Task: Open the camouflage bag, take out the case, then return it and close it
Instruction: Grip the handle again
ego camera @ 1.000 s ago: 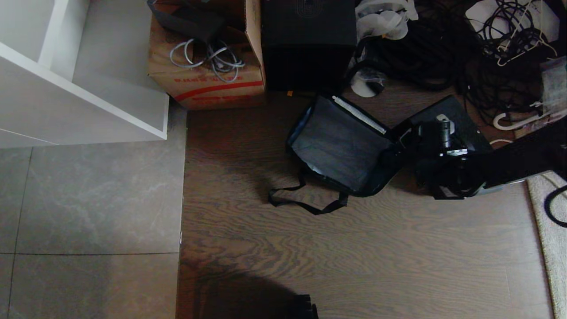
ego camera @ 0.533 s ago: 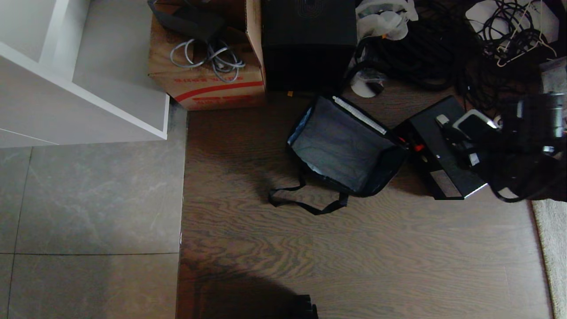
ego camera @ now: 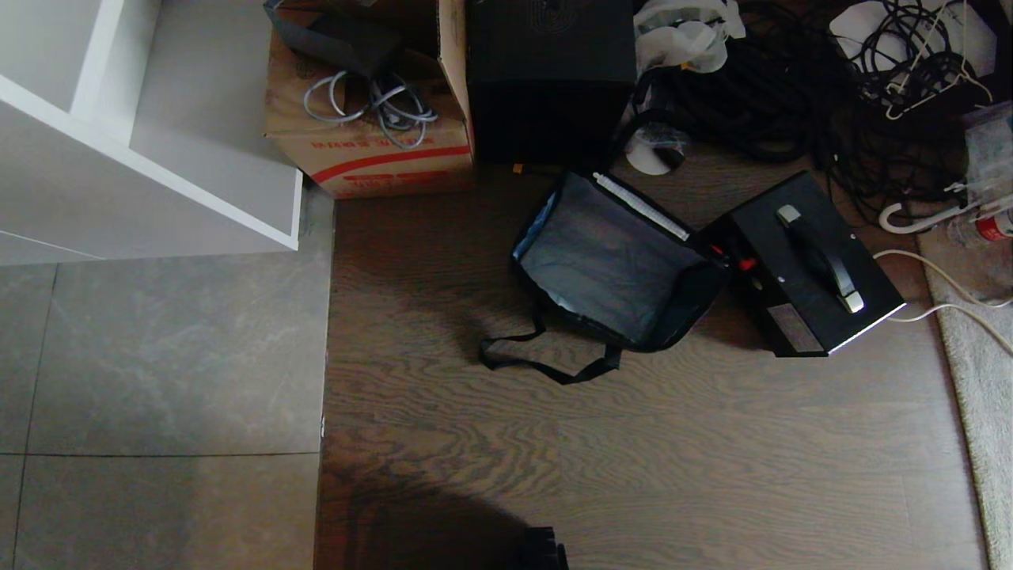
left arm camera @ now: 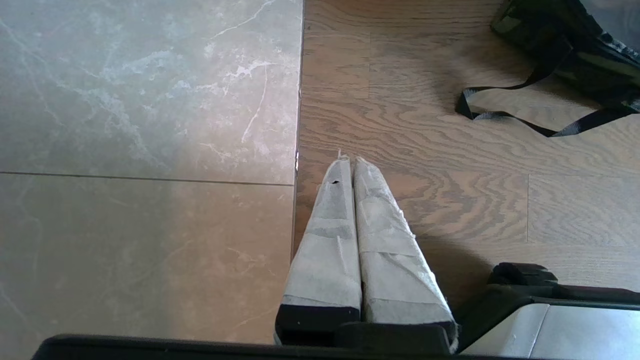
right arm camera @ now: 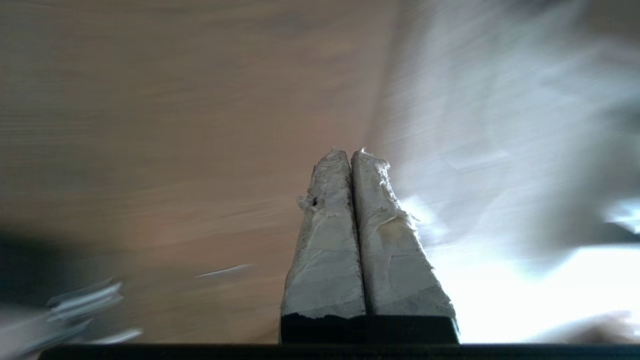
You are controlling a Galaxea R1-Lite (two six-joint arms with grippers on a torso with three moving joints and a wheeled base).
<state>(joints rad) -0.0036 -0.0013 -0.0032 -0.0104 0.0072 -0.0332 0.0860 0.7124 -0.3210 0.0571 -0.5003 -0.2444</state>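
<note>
The camouflage bag (ego camera: 613, 265) lies open on the wood floor, its dark grey inside facing up and its black strap (ego camera: 546, 366) trailing toward me. Just right of it, touching its edge, the black case (ego camera: 807, 265) rests on the floor with its handle (ego camera: 819, 257) on top. Neither arm appears in the head view. My left gripper (left arm camera: 348, 160) hangs shut and empty above the seam between tile and wood, with the bag's corner (left arm camera: 575, 45) and its strap (left arm camera: 510, 115) just ahead to the right. My right gripper (right arm camera: 348, 151) is shut on nothing over blurred floor.
Behind the bag stand a brown cardboard box (ego camera: 372, 150) with a red stripe and a tall plain black box (ego camera: 550, 79). Tangled cables (ego camera: 791, 87) fill the back right. A white shelf unit (ego camera: 158, 158) is at the left, a pale rug (ego camera: 981, 380) at the right.
My right arm, which was over the case's handle, has let go, swung away to the right and left the head view. The case stays on the floor.
</note>
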